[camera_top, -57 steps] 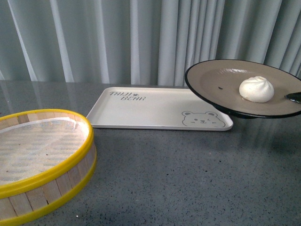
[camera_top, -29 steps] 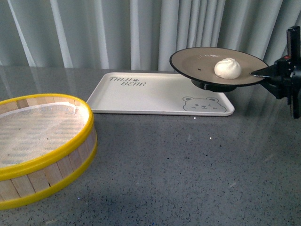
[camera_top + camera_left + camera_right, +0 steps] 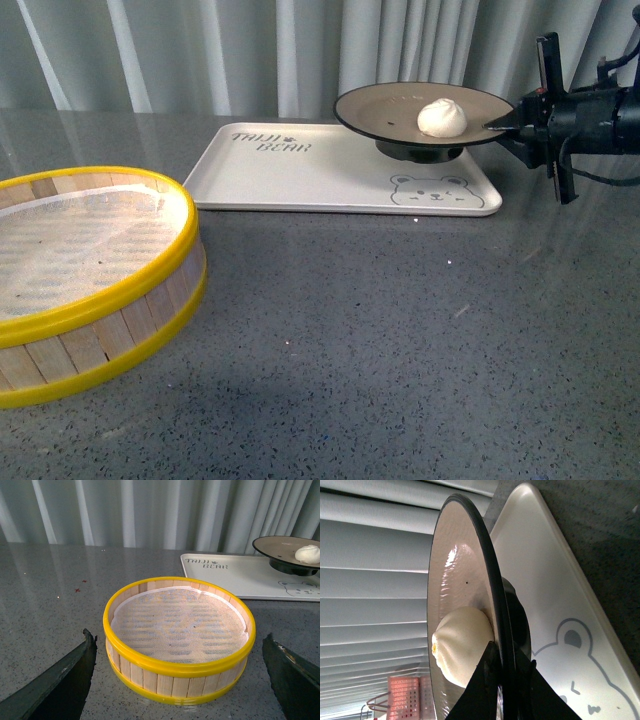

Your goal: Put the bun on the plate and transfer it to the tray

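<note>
At far right in front view, black right gripper [image 3: 503,124] has jaws pinched on the rim of 1 round grey-brown plate [image 3: 385,108], over the far right corner of 1 flat cream-white rectangular tray [image 3: 300,180]; plate-tray contact can't be told. 1 cream-white pleated bun [image 3: 441,117] sits on plate. 1 yellow-rimmed wooden steamer basket [image 3: 95,260] near left.

Left wrist: left gripper [image 3: 178,635] jaws spread wide, holding nothing.

Right wrist: fingers [image 3: 487,680] clamp rim beside bun.

Grey speckled table [image 3: 400,330], cream tray [image 3: 300,180] far side, yellow-rimmed steamer basket [image 3: 120,335] nearer

Yellow-rimmed steamer basket [image 3: 120,340] — cloth-lined, grey table [image 3: 400,330], pale curtains [image 3: 250,50]
</note>
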`<state>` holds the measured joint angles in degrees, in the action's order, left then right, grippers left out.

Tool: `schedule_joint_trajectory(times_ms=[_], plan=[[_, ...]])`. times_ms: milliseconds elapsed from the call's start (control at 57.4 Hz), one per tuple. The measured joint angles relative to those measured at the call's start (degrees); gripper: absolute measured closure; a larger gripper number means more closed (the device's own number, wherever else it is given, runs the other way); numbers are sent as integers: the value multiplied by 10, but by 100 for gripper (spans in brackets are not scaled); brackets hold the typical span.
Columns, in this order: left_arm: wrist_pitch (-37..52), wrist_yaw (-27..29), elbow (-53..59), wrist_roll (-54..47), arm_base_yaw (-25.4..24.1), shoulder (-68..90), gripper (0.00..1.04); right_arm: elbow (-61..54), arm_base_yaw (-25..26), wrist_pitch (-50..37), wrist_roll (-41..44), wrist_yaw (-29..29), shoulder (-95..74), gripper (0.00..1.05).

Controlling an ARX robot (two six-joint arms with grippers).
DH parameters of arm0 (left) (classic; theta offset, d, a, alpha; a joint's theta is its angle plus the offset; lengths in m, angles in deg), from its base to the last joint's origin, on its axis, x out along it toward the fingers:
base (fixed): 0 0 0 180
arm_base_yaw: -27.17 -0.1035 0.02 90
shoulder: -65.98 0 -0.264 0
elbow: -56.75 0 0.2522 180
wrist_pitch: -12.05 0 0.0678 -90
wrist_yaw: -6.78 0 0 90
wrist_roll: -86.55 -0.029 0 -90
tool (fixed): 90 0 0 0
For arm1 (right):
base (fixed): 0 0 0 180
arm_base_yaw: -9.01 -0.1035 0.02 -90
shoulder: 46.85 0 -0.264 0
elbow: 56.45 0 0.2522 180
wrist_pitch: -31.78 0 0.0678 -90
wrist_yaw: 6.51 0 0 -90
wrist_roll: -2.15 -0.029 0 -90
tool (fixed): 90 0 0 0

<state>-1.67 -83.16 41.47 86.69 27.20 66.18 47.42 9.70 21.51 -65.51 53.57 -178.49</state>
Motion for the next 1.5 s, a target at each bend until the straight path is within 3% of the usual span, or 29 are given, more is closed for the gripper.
schedule_joint_trajectory(times_ms=[314,1499], plan=[[0,0,0,0,0,0,7,17,-28,9,4,2,-21,102],[0,0,0,0,0,0,7,42,-23,10,-5,4,-54,102]])
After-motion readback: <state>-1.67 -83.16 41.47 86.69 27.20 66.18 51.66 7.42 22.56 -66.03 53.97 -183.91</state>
